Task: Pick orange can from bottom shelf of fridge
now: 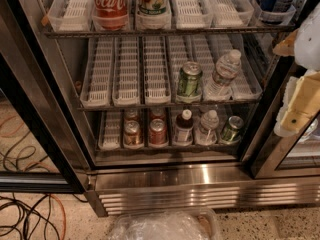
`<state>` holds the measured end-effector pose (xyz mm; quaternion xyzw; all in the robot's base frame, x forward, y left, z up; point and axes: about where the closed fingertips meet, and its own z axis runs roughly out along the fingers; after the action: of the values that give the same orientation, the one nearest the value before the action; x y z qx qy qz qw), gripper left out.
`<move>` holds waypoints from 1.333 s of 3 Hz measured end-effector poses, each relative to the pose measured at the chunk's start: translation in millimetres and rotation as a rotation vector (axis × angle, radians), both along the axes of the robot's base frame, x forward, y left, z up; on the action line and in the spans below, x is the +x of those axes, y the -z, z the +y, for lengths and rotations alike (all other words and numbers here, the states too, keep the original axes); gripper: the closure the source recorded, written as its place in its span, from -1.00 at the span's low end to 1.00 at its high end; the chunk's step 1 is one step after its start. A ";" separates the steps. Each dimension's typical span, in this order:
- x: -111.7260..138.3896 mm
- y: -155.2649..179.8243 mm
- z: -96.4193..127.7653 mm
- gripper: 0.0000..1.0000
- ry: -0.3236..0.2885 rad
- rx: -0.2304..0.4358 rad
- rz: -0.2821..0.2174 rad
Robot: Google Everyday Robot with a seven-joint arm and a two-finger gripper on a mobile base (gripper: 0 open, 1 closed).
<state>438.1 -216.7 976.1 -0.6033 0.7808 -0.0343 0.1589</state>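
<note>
The fridge stands open in front of me. On its bottom shelf the orange can stands at the front of a left lane, with a silver top. A redder can stands right beside it, and more cans show behind both. Further right on that shelf are a dark bottle, a water bottle and a green can. My gripper hangs at the right edge of the view, outside the fridge, well right of and above the orange can.
The middle rack holds a green can and a water bottle. The rack above holds a Coca-Cola can and other cans. Cables lie on the floor at left. A clear plastic bag sits below the base grille.
</note>
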 end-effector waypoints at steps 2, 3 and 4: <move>1.2 1.9 5.4 -1.00 0.002 0.052 -0.012; 0.4 10.2 13.8 -1.00 0.027 0.159 -0.029; -0.8 19.3 26.6 -1.00 0.051 0.281 -0.062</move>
<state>437.3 -190.1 956.8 -0.5537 0.7877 0.0526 0.2651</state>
